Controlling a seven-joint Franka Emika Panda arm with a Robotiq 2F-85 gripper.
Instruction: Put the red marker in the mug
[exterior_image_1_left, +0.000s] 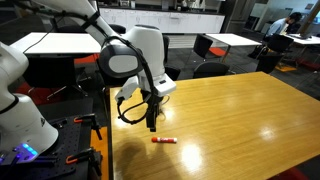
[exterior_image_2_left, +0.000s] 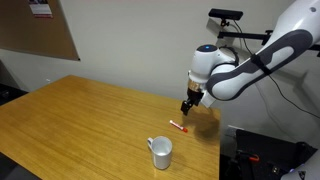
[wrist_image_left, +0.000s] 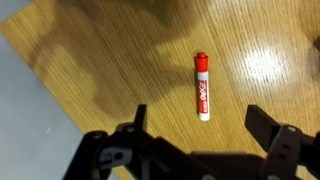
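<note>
The black two-finger gripper (wrist_image_left: 196, 116), jaws spread wide, is hovering, seemingly clear, over the slim red marker (wrist_image_left: 202, 88) lying on the wooden table (wrist_image_left: 90, 50) near the white ceramic mug (exterior_image_2_left: 161, 152), needing a straight descent straddling its barrel.

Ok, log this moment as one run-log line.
red marker: lying on table, ungrasped | gripper: open, hovering over it | mug: upright, apart from marker

The marker (wrist_image_left: 201, 87) is lying on bare table (wrist_image_left: 90, 60), open wood stretching all round it. The gripper (exterior_image_2_left: 187, 108), jaws spread, is hanging clear above. The mug (exterior_image_2_left: 161, 152) is standing near but apart, mouth facing up and unblocked.
</note>
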